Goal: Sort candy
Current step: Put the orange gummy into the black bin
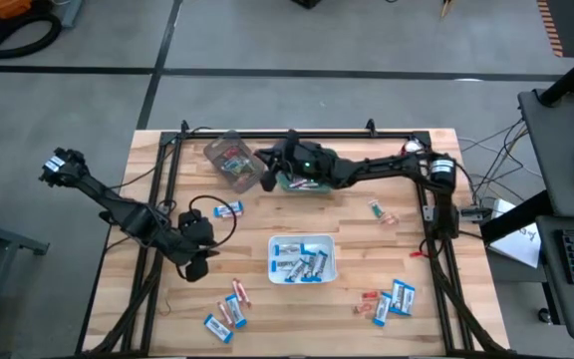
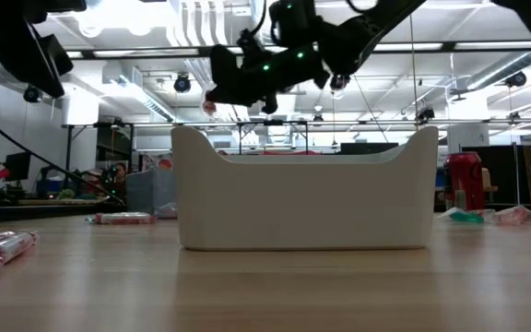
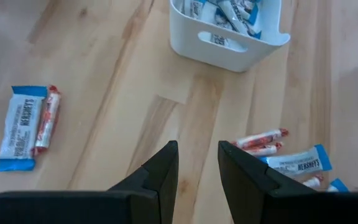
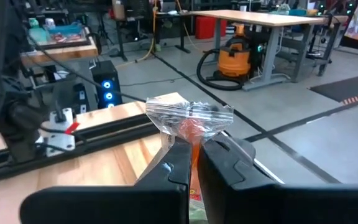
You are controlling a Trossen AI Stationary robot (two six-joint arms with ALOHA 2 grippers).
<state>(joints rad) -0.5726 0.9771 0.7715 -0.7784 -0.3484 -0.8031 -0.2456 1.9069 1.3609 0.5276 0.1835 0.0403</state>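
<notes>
My right gripper [image 4: 194,158] is shut on a small red-orange candy in a clear twist wrapper [image 4: 190,119]. It hangs high above the table's far middle [image 1: 265,179], next to a clear tub of red pieces [image 1: 229,160]. My left gripper [image 3: 197,165] is open and empty above bare wood at the table's near left [image 1: 199,265]. The white bin [image 1: 302,257] at the middle holds blue-and-white packets. Loose packets and pinkish sticks lie flat on the wood at the near left [image 1: 229,309] and near right [image 1: 387,299]. My right gripper pinches the candy's red-orange body [image 4: 193,134] between its two fingers. The clear wrapper's twisted end [image 4: 188,112] fans out past the fingertips. The fingers reach in from the table's right side, roughly level. The candy is lifted clear of the table, as the low view [image 2: 209,104] also shows.
A green tray [image 1: 302,184] sits under the right arm beside the clear tub. One blue packet [image 1: 229,209] and a pinkish piece [image 1: 379,209] lie alone on the wood. A black frame [image 1: 297,135] borders the table. A red can [image 2: 464,180] stands at the far side.
</notes>
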